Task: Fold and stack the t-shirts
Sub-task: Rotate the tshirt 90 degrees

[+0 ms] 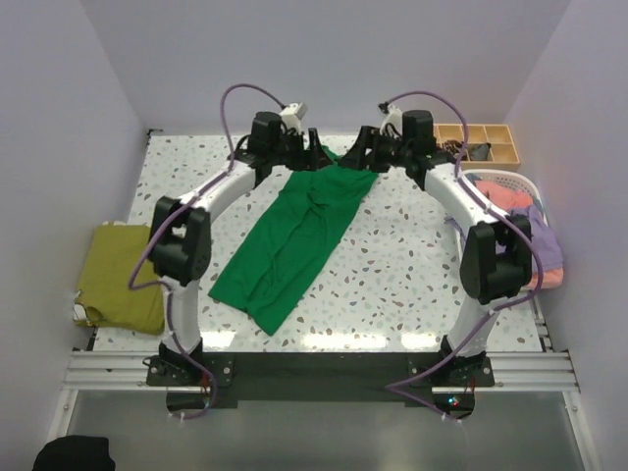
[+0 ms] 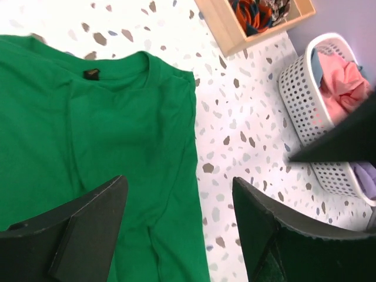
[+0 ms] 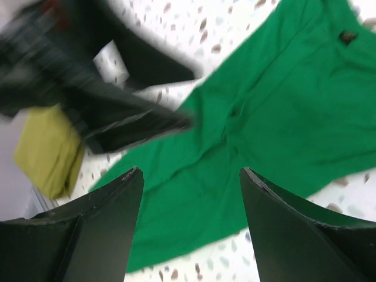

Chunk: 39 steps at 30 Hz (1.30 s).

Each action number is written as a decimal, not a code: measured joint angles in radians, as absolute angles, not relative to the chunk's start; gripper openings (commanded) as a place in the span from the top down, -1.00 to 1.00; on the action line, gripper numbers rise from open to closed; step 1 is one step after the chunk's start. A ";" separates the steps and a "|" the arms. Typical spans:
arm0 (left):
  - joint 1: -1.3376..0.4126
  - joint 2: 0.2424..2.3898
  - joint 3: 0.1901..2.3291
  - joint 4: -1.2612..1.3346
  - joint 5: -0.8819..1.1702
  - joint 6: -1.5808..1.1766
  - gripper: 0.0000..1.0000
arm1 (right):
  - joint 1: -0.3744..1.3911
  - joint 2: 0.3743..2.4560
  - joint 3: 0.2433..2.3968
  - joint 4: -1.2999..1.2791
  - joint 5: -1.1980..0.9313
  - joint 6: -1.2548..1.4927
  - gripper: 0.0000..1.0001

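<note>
Two released, empty: left gripper (image 2: 177, 188); right gripper (image 3: 191, 176) | green t-shirt (image 1: 294, 235) lying on table (image 1: 392, 265)

Large bright green short-sleeved cloth t-shirt (image 1: 294, 235): lies flat, folded lengthwise into a long band, slants from collar at twelve o'clock to hem at seven o'clock.

Olive-yellow cloth t-shirt (image 1: 123, 275): sits folded in a thick pad at nine o'clock.

Coral-pink (image 1: 496, 201), lavender (image 1: 549, 245) and blue (image 2: 316, 61) cloth shirts: lie crumpled together at three o'clock, inside white slatted plastic basket (image 2: 299, 100).
</note>
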<state>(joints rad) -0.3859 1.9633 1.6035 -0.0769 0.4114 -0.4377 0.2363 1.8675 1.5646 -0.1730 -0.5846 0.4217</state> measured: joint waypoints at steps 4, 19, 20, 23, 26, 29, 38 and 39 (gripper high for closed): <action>-0.379 2.263 1.818 -0.085 0.535 -0.445 -0.50 | 0.321 1.782 1.431 -0.232 -0.541 0.348 -0.40; -0.368 2.459 1.972 -0.229 0.458 -0.359 -0.51 | 0.560 1.736 1.129 -0.309 -0.500 0.342 -0.38; -0.367 2.459 1.975 -0.231 0.436 -0.355 -0.51 | 0.578 1.742 1.129 -0.301 -0.503 0.348 -0.38; -0.355 2.460 1.987 -0.239 0.402 -0.355 -0.51 | 0.647 1.776 1.130 -0.276 -0.517 0.364 -0.38; -0.332 2.486 2.037 -0.261 0.388 -0.355 -0.52 | 0.702 1.818 1.143 -0.265 -0.527 0.382 -0.38; -0.308 2.503 2.065 -0.258 0.379 -0.355 -0.53 | 0.724 1.861 1.171 -0.247 -0.558 0.400 -0.39; -0.279 2.551 2.138 -0.255 0.381 -0.355 -0.53 | 0.747 1.970 1.192 -0.171 -0.613 0.456 -0.38; -0.279 2.551 2.138 -0.255 0.381 -0.355 -0.53 | 0.748 1.971 1.194 -0.172 -0.611 0.463 -0.38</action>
